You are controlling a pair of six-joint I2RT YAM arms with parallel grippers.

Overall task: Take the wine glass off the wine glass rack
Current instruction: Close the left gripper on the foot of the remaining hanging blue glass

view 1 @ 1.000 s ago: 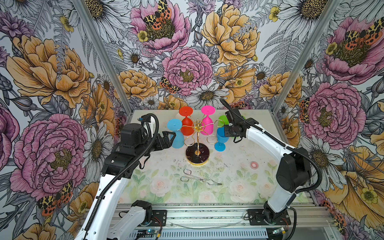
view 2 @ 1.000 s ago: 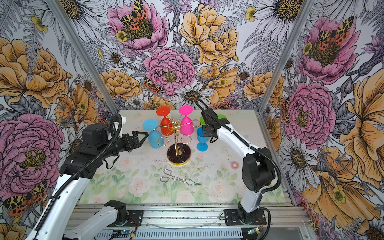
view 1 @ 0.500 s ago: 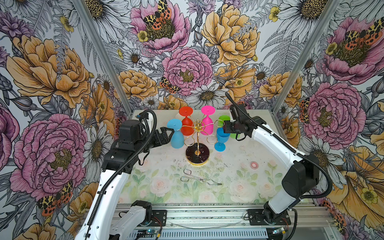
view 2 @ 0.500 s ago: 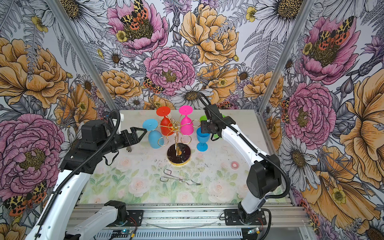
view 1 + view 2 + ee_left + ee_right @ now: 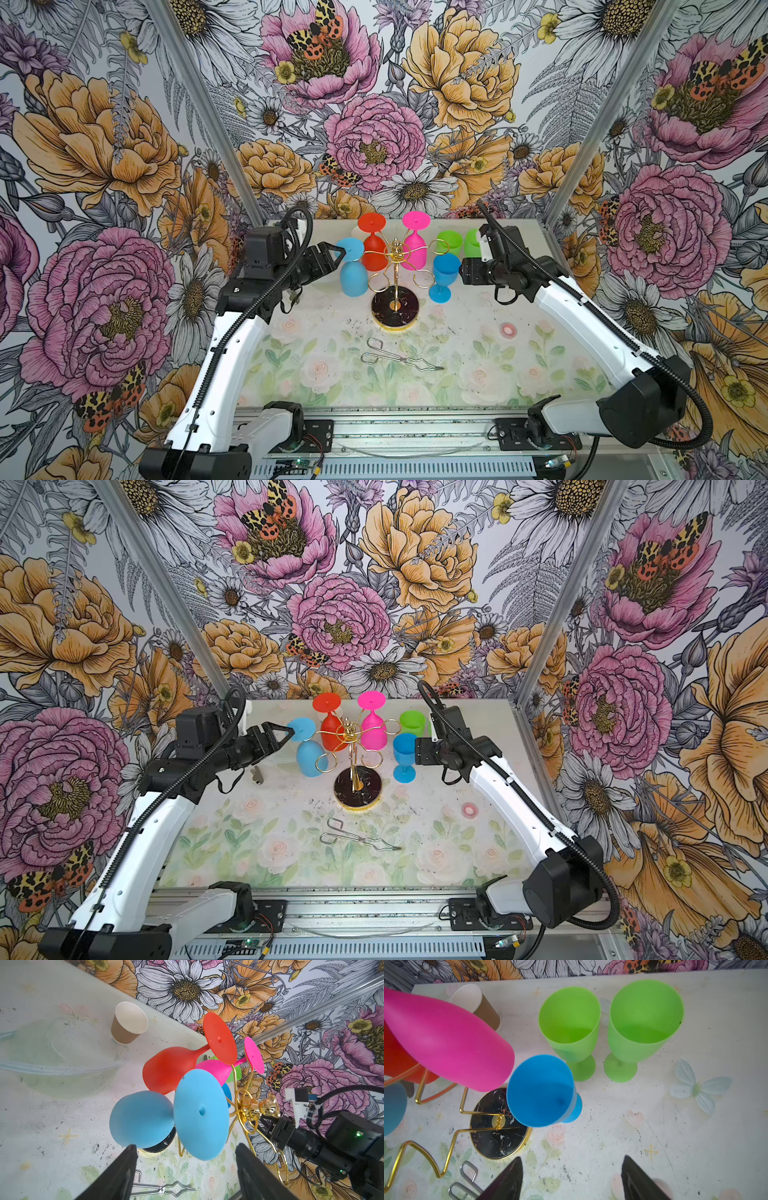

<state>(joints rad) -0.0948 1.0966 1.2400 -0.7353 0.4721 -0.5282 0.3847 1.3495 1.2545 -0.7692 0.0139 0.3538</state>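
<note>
I had left gripper spread at foot of racked light-blue wine glass, right gripper spread, clear of upright blue glass

I see white-shelled links on my left arm and right arm, joined by black motor housings. A black corrugated cable loops along each. The left gripper ends in black wedge-shaped fingers; a green light glows on the right wrist's housing.
</note>
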